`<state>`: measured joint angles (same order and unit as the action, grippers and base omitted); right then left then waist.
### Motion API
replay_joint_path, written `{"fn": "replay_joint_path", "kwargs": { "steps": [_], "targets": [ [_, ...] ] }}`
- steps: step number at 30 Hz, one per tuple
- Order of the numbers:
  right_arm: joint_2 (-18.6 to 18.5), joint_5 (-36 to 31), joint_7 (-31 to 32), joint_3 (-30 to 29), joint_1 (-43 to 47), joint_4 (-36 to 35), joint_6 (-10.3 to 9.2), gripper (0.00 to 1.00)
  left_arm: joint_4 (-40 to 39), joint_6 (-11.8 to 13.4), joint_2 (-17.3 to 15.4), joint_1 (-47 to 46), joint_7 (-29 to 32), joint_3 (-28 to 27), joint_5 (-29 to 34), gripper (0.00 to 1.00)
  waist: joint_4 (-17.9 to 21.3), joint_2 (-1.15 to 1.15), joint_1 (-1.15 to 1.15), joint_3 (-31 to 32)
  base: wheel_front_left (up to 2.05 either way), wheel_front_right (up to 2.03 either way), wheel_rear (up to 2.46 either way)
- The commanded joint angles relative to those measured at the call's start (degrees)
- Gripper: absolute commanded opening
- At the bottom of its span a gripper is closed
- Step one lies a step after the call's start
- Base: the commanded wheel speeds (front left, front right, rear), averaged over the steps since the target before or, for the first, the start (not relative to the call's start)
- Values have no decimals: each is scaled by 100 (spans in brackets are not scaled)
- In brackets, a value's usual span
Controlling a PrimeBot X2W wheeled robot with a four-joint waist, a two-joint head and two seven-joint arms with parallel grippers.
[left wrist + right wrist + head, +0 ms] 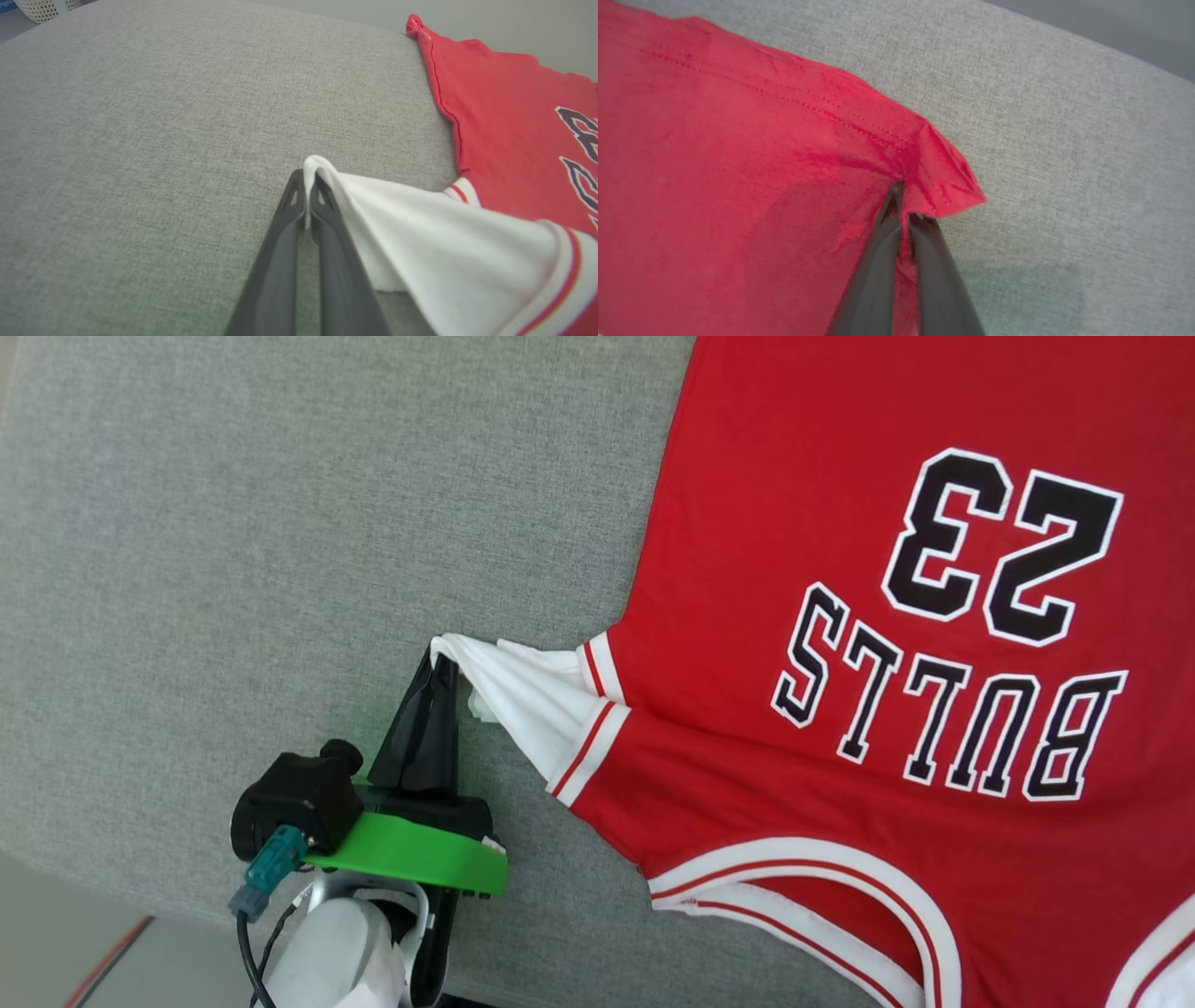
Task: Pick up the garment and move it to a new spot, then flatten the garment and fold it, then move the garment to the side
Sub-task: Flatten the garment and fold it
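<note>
The garment (840, 616), a red jersey with black "BULLS 23" lettering, lies spread face up on the grey cushion (280, 523), its lettering upside down in the head view. My left gripper (443, 663) is shut on the tip of the white sleeve (523, 700), pulling it out to the left; the left wrist view shows the sleeve (420, 224) pinched between the fingertips of that gripper (307, 179). In the right wrist view my right gripper (903, 205) is shut on a red corner of the garment (943, 186), which is lifted slightly off the cushion.
The grey cushion (140, 140) stretches bare to the left of the jersey. Its near edge (93, 887) runs at the lower left of the head view, with floor beyond. A white woven basket (42, 9) stands past the cushion's far corner.
</note>
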<state>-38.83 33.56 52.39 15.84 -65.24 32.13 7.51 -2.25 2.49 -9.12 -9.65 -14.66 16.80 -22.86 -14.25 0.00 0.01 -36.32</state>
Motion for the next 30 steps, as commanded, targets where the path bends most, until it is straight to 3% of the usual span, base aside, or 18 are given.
{"fn": "replay_joint_path", "kwargs": {
  "steps": [1,7,15,22,27,30],
  "targets": [
    [-87,-25,-97,250,272,-33,-2,0,46,-49,40,41,-34,-43,75,0,97,0,-1,286,0,0,0],
    [-779,413,-689,1105,771,-778,-2,0,230,-82,73,267,-34,-180,125,0,245,0,-1,873,0,0,0],
    [-1500,1235,-1630,1278,2029,-1606,-2,0,424,-39,-11,737,-34,-384,80,0,570,0,-1,1648,0,0,0],
    [-1819,1525,-2296,760,3565,-2217,-2,0,541,26,-139,1065,-28,-515,33,0,879,0,-1,2132,0,0,0],
    [-1683,1605,-2631,-45,4920,-2391,-2,0,574,56,-192,1198,-16,-555,-8,0,1012,0,-1,2322,0,0,0],
    [-1418,1576,-2741,-643,5810,-2453,-2,0,600,63,-222,1261,-5,-567,-32,0,1087,0,-1,2401,0,0,0]
  ]
}}
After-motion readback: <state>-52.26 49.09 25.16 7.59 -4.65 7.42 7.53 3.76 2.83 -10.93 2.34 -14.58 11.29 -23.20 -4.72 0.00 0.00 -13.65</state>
